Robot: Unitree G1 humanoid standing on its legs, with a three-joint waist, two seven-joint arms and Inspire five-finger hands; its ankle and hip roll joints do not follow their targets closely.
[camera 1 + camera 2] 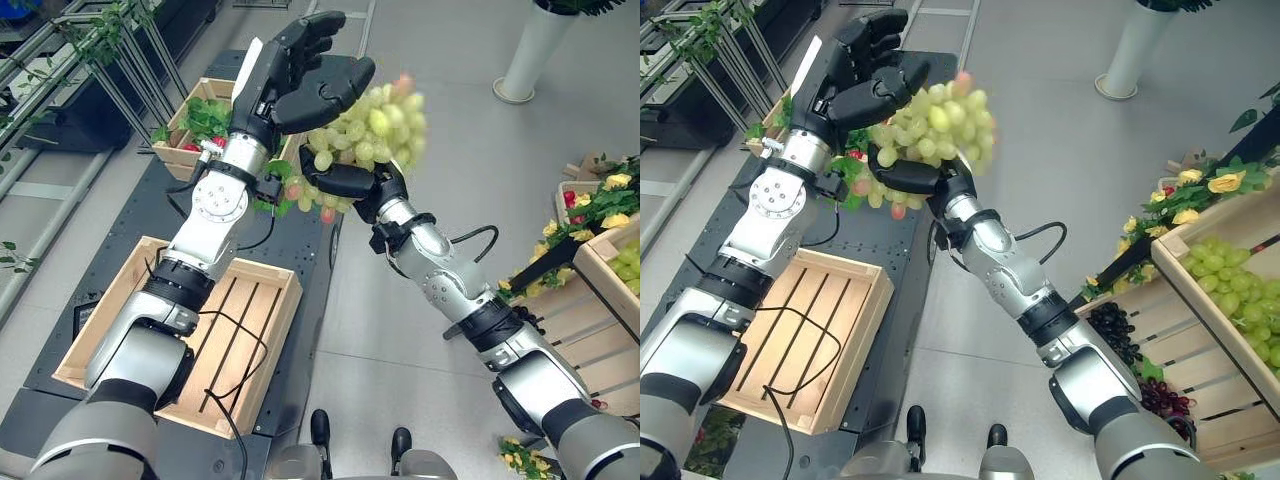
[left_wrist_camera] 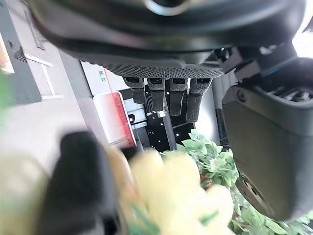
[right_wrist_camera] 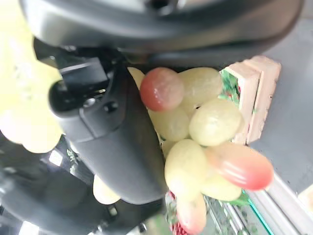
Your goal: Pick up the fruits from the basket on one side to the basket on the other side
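A bunch of green grapes [image 1: 370, 125] with a few pinkish ones is held up in the air between my two hands. My right hand [image 1: 345, 182] grips it from below, thumb and fingers curled round the lower grapes [image 3: 195, 127]. My left hand [image 1: 300, 70] is open above it, its thumb lying over the top of the bunch and its fingers [image 2: 166, 95] stretched out past it. Below my left arm an empty slatted wooden crate [image 1: 230, 262] rests on a dark cart. To my right stands a wooden crate [image 1: 1240, 215] of green grapes [image 1: 1230, 285].
A further crate [image 1: 178, 152] with green leaves and red fruit sits at the cart's far end. Dark grapes [image 1: 1110, 325] and yellow flowers [image 1: 1225, 182] lie by the right-hand crates. A white column [image 1: 530, 50] stands on the grey floor at the back right.
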